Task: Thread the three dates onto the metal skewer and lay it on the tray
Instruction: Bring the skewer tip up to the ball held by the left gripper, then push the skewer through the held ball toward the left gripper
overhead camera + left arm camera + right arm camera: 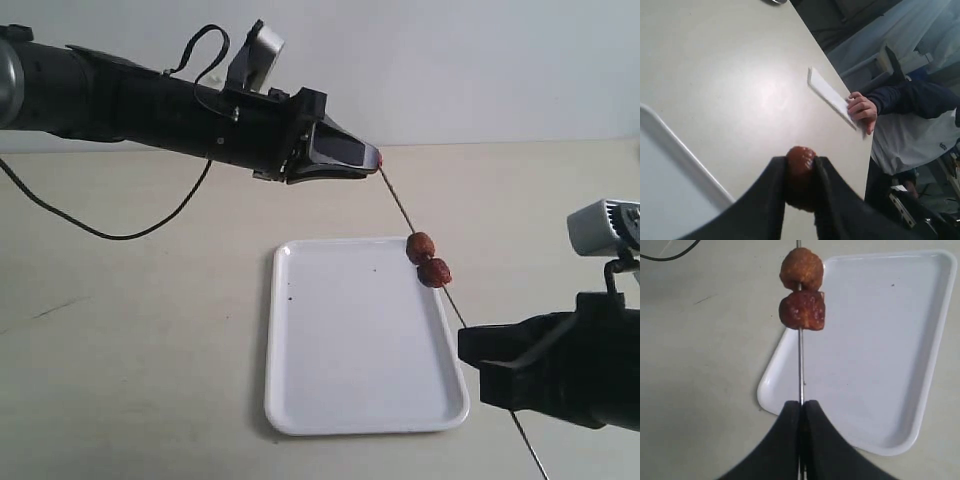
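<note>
Aloft, left hand (373, 162) pinching date (800, 161) at skewer (398, 203) tip, right hand (800, 407) gripping skewer, two dates (801, 270) threaded

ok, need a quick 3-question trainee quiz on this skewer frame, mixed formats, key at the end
1. How many dates are already threaded on the skewer?
2. True or false: the skewer is lying on the tray.
3. What is the left gripper holding? A) a date B) the tray's rim C) nothing

Key
1. Two, touching each other partway along the rod.
2. False. The right gripper holds it up, off the tray.
3. A. A third date is pinched between its fingers, at the skewer's upper end.
</note>
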Robot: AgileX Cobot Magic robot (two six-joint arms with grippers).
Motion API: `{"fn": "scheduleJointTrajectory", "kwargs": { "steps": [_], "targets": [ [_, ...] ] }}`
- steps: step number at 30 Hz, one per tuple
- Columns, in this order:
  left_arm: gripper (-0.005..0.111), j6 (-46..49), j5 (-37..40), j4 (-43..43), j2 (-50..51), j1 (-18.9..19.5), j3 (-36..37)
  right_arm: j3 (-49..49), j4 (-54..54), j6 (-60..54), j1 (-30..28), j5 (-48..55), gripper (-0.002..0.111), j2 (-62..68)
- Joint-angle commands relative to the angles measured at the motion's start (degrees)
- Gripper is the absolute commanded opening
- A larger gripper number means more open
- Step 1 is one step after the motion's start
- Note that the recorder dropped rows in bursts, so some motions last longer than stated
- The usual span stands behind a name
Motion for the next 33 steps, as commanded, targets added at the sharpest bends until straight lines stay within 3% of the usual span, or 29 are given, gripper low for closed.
{"fn": "scheduleJointTrajectory", "kwargs": {
  "steps": [1,17,33],
  "targets": [
    [0.021,1.7,1.8,-0.6,-0.2,-0.4,0.1,0.2,0.6,1.3,0.0,1.8,0.000,-0.3],
    [0.021,10.6,2.7,-0.6,-0.2,-2.0,0.1,-0.3,4.9,3.1,0.0,4.0,0.000,-0.3],
    [0.021,12.1,4.2,-0.7,-0.2,-2.5,0.1,-4.4,4.9,7.9,0.0,0.3,0.000,-0.3]
  ]
}}
